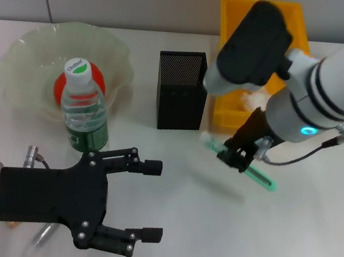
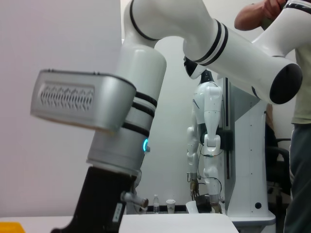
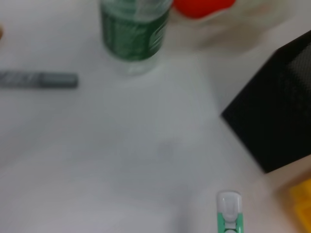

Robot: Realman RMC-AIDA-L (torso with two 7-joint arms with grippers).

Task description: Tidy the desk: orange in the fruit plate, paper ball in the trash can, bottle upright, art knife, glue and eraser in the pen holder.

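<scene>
The right claw (image 1: 239, 157) is low over the white tabletop (image 1: 308, 248), and it sits on the middle of the green art knife (image 1: 261, 176); its fingers already close on the knife. The knife is held above the tabletop, its white tip pointing to about 10 o'clock, toward the black mesh pen holder (image 1: 180, 90). In the right wrist view this tip (image 3: 229, 208) lies just beside the lower corner of the pen holder (image 3: 277, 111).

At 12 o'clock from the right claw stands the yellow trash can (image 1: 224, 119), with the white paper ball (image 1: 252, 100) inside.

The left claw (image 1: 150, 200) hangs at the near edge of the tabletop, its fingers spread wide and holding nothing.

At 12 o'clock from it the bottle (image 1: 85, 112) stands upright, with a green label and a white cap. Just behind the bottle is the clear fruit plate (image 1: 23, 52), and the orange (image 1: 63, 86) is in it.

The right wrist view shows also a grey stick-shaped thing (image 3: 39, 79) lying flat beside the bottle.
</scene>
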